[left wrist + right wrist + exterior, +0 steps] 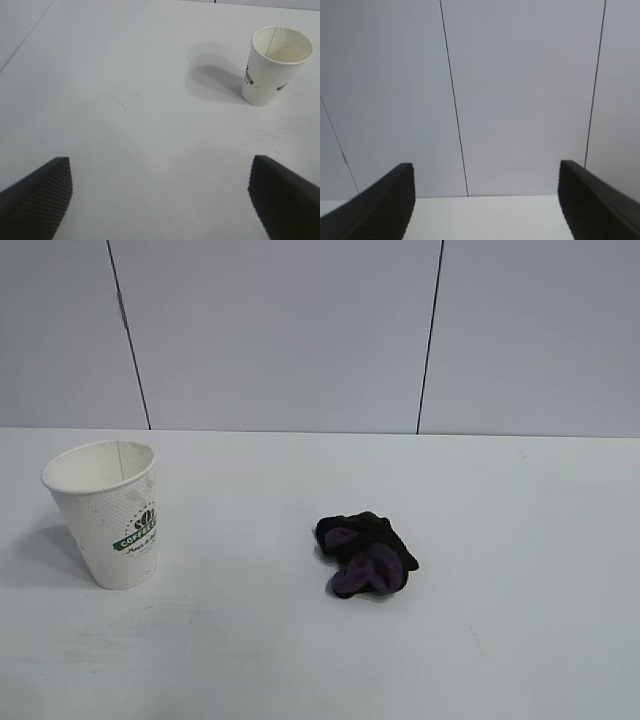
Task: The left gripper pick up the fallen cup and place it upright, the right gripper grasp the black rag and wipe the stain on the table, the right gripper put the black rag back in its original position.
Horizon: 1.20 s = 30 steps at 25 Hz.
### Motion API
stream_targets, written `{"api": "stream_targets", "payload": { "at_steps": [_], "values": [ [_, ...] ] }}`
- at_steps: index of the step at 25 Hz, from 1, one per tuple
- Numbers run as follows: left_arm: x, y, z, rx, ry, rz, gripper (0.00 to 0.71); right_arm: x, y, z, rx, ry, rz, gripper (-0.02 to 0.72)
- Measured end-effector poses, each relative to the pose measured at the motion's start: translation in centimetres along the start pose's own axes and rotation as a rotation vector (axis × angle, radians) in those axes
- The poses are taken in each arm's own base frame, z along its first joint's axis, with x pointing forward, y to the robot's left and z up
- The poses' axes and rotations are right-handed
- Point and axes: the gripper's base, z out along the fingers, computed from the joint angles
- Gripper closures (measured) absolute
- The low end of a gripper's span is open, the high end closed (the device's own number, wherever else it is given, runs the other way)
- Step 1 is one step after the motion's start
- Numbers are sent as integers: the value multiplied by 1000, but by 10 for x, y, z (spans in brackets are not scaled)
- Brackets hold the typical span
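Observation:
The white paper cup [108, 515] stands upright at the left of the table [500, 540], its green logo facing forward; the left wrist view shows the cup [274, 65] too, well away from my left gripper [160, 172], which is open and empty over bare table. The black rag [365, 554], bunched with purple folds, lies near the table's middle. My right gripper [486, 170] is open and empty, pointed at the back wall with only the table's far edge below it. Neither arm shows in the exterior view. No stain is visible on the table.
A grey panelled wall [300, 330] with dark vertical seams stands behind the table. White tabletop stretches right of the rag and in front of both objects.

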Motion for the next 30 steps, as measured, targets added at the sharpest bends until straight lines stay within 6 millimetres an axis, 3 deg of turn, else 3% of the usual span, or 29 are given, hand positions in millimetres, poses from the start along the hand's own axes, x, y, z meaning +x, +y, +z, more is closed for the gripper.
{"api": "stream_targets", "payload": {
  "at_steps": [2, 7, 9, 13, 18, 30],
  "values": [
    [0, 0, 0, 0, 0, 0, 21, 30, -3, 3, 1, 39, 2, 156],
    [0, 0, 0, 0, 0, 0, 21, 103, -22, 46, 32, 258, 7, 156],
    [0, 0, 0, 0, 0, 0, 21, 128, -27, 68, 13, 358, 11, 156],
    [0, 0, 0, 0, 0, 0, 21, 162, -30, 94, -31, 461, 27, 156],
    [0, 0, 0, 0, 0, 0, 21, 186, -32, 110, -41, 520, 17, 156],
    [0, 0, 0, 0, 0, 0, 21, 190, -35, 114, -121, 510, -5, 156]
  ]
}}
